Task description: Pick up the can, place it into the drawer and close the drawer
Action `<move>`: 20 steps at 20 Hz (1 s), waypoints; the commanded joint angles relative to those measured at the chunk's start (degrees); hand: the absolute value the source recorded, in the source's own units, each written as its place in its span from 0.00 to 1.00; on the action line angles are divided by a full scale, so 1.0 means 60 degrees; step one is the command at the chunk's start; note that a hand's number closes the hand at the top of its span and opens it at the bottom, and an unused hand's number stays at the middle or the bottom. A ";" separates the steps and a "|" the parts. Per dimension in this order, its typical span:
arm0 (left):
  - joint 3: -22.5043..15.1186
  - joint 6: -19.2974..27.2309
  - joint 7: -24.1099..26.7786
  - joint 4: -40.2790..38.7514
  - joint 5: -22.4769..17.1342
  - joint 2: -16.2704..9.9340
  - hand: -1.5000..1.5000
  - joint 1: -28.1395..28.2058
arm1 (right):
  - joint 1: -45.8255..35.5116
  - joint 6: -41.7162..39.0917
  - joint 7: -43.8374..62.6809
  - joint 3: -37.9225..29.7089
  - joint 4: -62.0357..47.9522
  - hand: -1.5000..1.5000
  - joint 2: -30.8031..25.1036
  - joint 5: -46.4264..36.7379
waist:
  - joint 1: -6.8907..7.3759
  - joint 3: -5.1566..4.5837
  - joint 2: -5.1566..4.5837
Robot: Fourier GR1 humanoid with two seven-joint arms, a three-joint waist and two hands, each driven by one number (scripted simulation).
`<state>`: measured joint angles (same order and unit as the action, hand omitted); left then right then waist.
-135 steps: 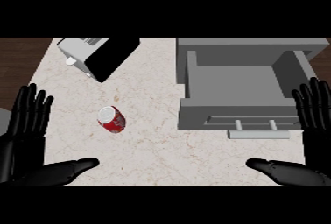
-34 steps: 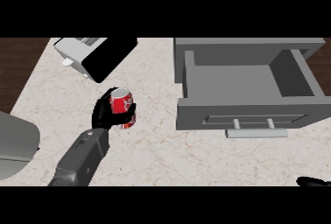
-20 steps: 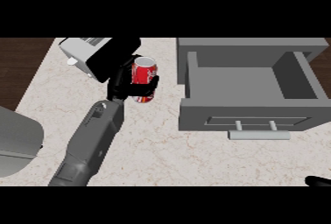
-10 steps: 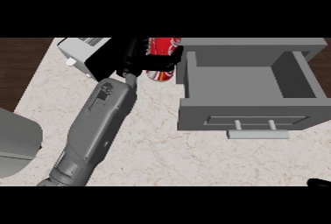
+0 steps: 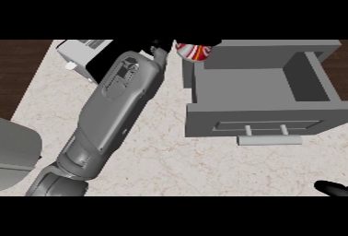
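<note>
- The left forearm (image 5: pixel 112 115) runs as a long grey diagonal from the view's lower left corner up toward the drawer's (image 5: pixel 262 94) far left corner.
- It passes just beside the drawer's left wall without overlapping it.
- The left robot hand (image 5: pixel 162 46) shows only as a black patch at the top of the view, beyond the wrist; its fingers are curled round the can (image 5: pixel 194 50), which sits at the drawer's far left corner.
- Most of that hand is cut off by the view's upper edge.
- The right robot hand (image 5: pixel 333 189) appears only as a black tip at the lower right, below the drawer's front; its pose cannot be told.
</note>
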<state>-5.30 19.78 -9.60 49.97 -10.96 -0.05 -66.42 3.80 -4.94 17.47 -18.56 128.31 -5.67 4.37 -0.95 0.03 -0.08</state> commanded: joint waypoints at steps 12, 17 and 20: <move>-0.0865 0.0992 -0.0255 -0.3500 -0.1344 0.0008 1.00 -0.3528 | -0.0360 0.0164 0.1101 0.0270 0.0864 0.00 -0.0176 0.0080 | -0.0485 0.0008 -0.0088; -0.1544 0.1281 -0.0041 -0.4073 -0.1992 0.0008 1.00 -0.3902 | -0.0125 -0.0140 0.0219 0.0162 0.0282 0.00 -0.0069 0.0250 | -0.0626 0.0020 -0.0115; -0.1884 0.1594 0.0493 -0.4454 -0.2069 0.0008 1.00 -0.3883 | -0.1068 0.0124 0.0513 0.0123 -0.0126 0.00 -0.0392 0.0101 | -0.0673 0.0022 -0.0182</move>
<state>-13.68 26.97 -8.43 25.61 -21.84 0.00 -88.46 0.33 -4.96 19.44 -18.21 128.67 -7.21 5.45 -4.39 0.15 -0.92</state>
